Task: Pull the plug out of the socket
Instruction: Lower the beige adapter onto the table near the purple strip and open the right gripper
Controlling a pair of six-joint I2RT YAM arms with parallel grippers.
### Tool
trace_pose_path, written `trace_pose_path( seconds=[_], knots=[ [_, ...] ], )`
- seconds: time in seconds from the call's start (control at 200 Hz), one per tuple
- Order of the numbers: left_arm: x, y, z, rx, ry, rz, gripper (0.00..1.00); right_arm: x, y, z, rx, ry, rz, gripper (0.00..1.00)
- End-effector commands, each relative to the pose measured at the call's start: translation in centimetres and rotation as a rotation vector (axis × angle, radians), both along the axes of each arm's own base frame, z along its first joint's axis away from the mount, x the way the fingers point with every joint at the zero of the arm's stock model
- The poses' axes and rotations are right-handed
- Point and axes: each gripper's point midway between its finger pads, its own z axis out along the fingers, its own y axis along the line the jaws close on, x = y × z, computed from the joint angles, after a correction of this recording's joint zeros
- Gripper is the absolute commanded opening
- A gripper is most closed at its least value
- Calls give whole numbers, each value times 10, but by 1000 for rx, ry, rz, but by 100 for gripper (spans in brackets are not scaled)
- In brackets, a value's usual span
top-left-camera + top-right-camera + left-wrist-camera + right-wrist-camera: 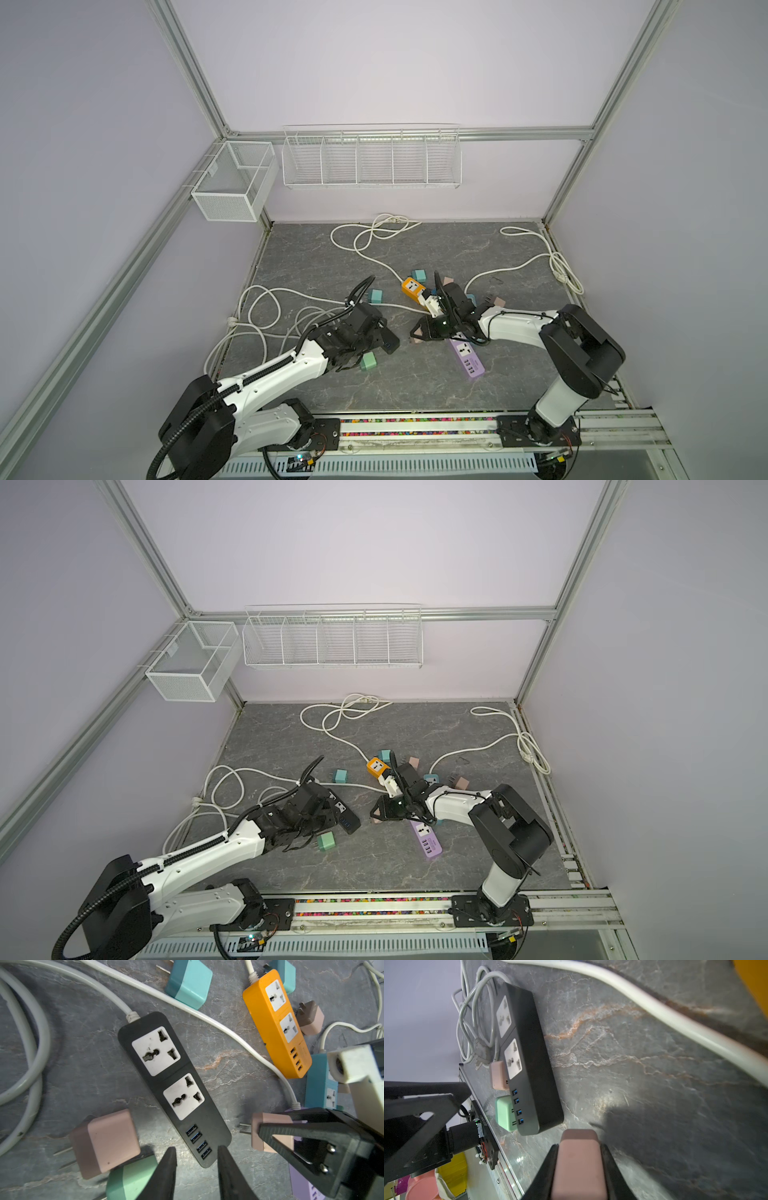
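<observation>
- right jaws clamped on the pink plug, unplugged, mid tabletop between the black power strip and the purple strip
- left jaws parted a bit over that black strip's 4 USB ports

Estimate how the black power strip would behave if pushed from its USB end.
The black power strip looks stiff, flat and low, so it would probably slide rather than tip. Its white cord lies in slack loops, so it likely trails floppily, adding little drag at first.
</observation>
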Motion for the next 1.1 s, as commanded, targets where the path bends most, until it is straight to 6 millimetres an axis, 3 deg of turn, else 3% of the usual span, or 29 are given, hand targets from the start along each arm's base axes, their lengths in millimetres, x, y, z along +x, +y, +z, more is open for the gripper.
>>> trace_pose_path(
  seconds=[0.0,0.325,0.705,0.725,0.865,1.01,1.095],
  knots=[
    [5,0,3,-15,-18,22,35,1,5,-3,21,7,0,27],
    [7,3,9,0,-34,27,35,-1,-11,-16,-80,-1,-8,48],
    [10,6,15,-2,-48,35,35,5,-27,3,-182,-81,2,72],
    [10,7,15,-3,-48,36,35,12,-23,14,-170,-108,-2,74],
    [13,10,21,-16,-62,49,36,16,-27,31,-189,-140,3,83],
    [19,23,31,-12,-79,77,40,24,-34,61,-172,-211,-21,100],
    [27,36,44,-10,-113,103,44,33,-43,89,-143,-256,-54,89]
  ],
)
